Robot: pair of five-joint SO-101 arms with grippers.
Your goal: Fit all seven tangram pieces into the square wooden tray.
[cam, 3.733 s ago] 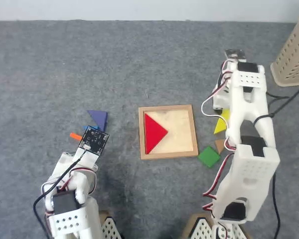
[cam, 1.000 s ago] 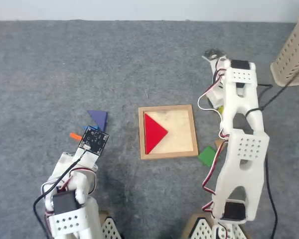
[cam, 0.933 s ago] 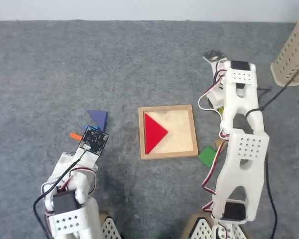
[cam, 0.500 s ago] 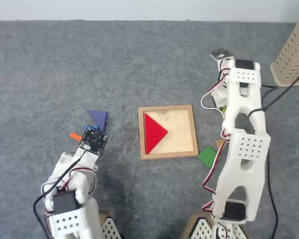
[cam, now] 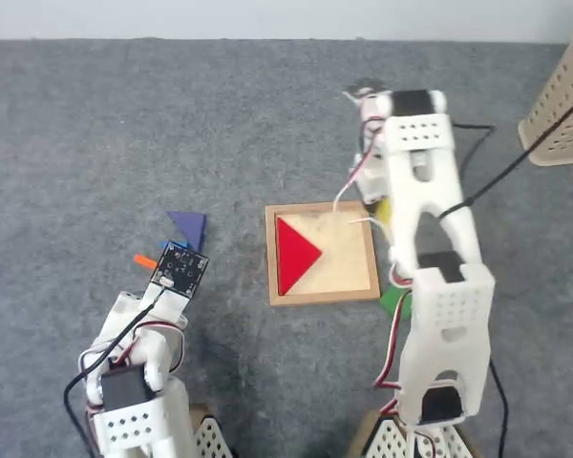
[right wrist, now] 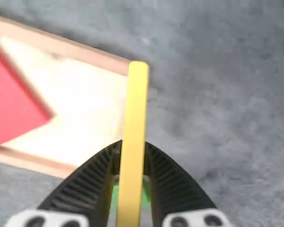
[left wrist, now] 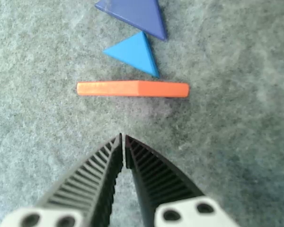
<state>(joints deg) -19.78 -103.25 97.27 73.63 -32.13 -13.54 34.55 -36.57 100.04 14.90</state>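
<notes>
The square wooden tray [cam: 317, 204] lies mid-table with a red triangle [cam: 294, 252] against its left side. My right gripper [right wrist: 132, 147] is shut on a yellow piece [right wrist: 137, 94] held on edge. It hangs over the tray's [right wrist: 75, 47] far right corner, and the yellow piece [cam: 381, 212] peeks out under the arm. A green square [cam: 393, 301] sits by the tray's near right corner, partly under that arm. My left gripper [left wrist: 123, 138] is shut and empty, just short of an orange piece [left wrist: 132, 88]. A blue triangle [left wrist: 132, 53] and a purple triangle [left wrist: 132, 12] lie beyond.
The purple triangle [cam: 189, 227] and orange piece [cam: 145, 260] lie left of the tray beside the left arm [cam: 180, 268]. A tan perforated tower [cam: 562, 105] stands at the far right edge. Grey carpet covers the table.
The yellow piece has left the carpet right of the tray. The right arm has lifted and swung left with it, reaching the tray's right edge. The left arm has not moved.
</notes>
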